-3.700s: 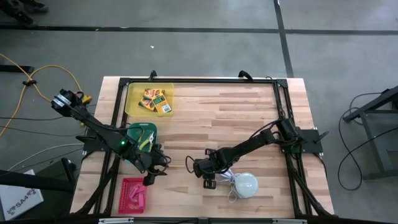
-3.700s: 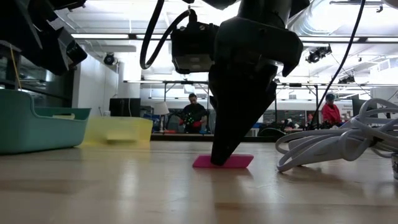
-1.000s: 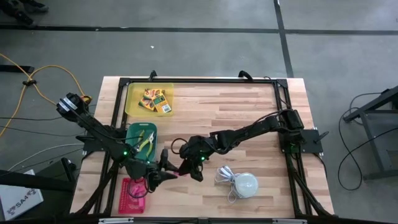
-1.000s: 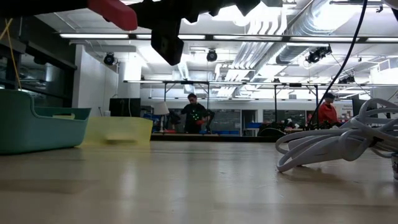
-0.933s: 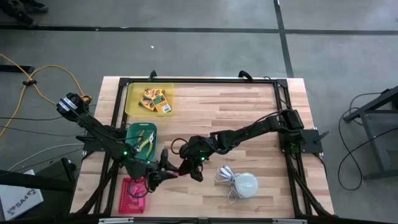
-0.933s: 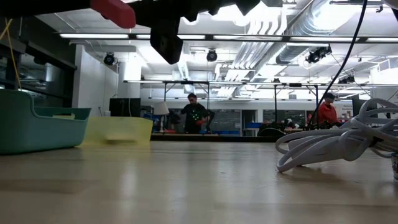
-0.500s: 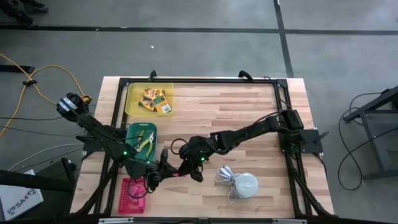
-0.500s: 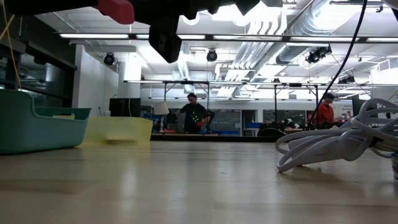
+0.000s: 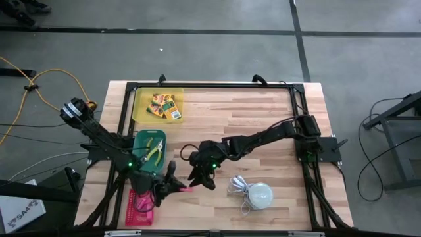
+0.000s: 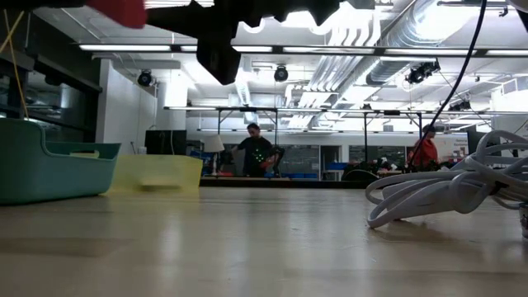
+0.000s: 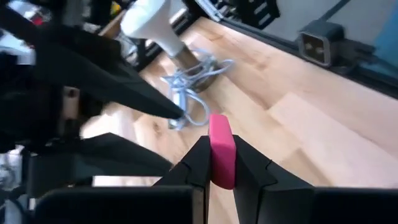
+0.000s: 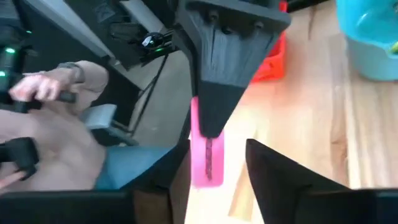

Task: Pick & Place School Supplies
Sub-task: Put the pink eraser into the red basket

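My left gripper is clamped on a pink eraser block, held above the bench near its front left part; in the left wrist view the block stands pinched between both fingers. My right gripper sits just beside it, nose to nose, with its jaws parted just short of the same block and not pressing on it.

The red basket lies at the front edge just beside the left gripper, with pink pieces in it that I cannot count. The teal bin behind it holds the lime-handled scissors-like tool. Further back, at the far left corner, the yellow tray carries the small yellow-and-green boxes.

The white dome and its coiled cord lie close on the right gripper's far side, toward the front edge; that is the nearest thing in the way there. The middle and right of the bench are bare wood, with free room. The black frame rail runs along the bench edges. In the low view the cord crowds the right side, and two people stand far off in the room.
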Controlling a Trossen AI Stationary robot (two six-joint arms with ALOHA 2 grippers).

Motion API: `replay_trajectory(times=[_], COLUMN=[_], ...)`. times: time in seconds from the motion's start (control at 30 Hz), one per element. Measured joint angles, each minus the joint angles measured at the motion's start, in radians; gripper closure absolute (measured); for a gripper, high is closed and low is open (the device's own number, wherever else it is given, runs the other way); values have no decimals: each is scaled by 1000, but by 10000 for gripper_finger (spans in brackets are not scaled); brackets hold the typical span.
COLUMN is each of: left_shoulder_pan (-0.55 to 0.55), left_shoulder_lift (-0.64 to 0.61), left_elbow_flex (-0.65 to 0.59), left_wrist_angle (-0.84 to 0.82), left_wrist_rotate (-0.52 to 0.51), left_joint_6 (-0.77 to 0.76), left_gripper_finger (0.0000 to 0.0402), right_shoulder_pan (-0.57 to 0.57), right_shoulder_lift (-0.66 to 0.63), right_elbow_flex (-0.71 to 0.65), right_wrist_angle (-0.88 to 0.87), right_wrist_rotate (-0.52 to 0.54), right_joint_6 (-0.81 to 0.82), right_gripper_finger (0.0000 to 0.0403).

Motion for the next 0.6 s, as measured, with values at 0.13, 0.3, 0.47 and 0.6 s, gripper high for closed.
replay_trajectory(times=[0.13, 0.3, 0.47, 0.6], left_shoulder_pan=[-39, -94, -170, -212], left_shoulder_lift=[0, -50, -129, -162], left_elbow_flex=[0, 14, 108, 190], left_wrist_angle=[-38, -211, -535, -752], left_wrist_rotate=[-8, -24, -19, 91], left_joint_6=[-89, -315, -629, -873], left_gripper_finger=[370, 361, 359, 358], right_shoulder_pan=[-25, -41, -32, -27], right_shoulder_lift=[0, 0, 0, 0], right_elbow_flex=[0, 0, 0, 0], right_wrist_angle=[-3, -23, -88, -123], right_wrist_rotate=[-86, -127, -102, -68], right_joint_6=[50, 85, 59, 33], right_gripper_finger=[237, 214, 209, 212])
